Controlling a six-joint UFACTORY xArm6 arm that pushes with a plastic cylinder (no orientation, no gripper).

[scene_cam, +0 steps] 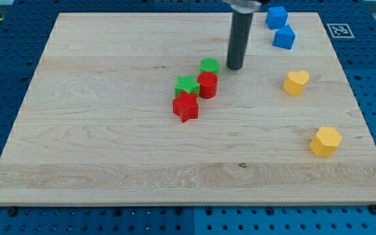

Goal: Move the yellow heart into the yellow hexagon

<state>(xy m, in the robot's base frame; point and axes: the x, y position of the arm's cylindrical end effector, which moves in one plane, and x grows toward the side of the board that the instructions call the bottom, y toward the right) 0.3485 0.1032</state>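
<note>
The yellow heart (pixel 296 83) lies at the view's right on the wooden board (pixel 109 143). The yellow hexagon (pixel 325 141) lies below it and slightly further right, apart from it. My tip (pixel 234 68) stands on the board left of the yellow heart, with a wide gap between them, and just right of the green cylinder (pixel 209 65).
A cluster sits mid-board: the green cylinder, a red cylinder (pixel 207 85), a green star (pixel 187 85) and a red star (pixel 186 106). Two blue blocks (pixel 277 16) (pixel 283 37) lie at the view's top right. A fiducial marker (pixel 338 30) is just outside the board's top right corner.
</note>
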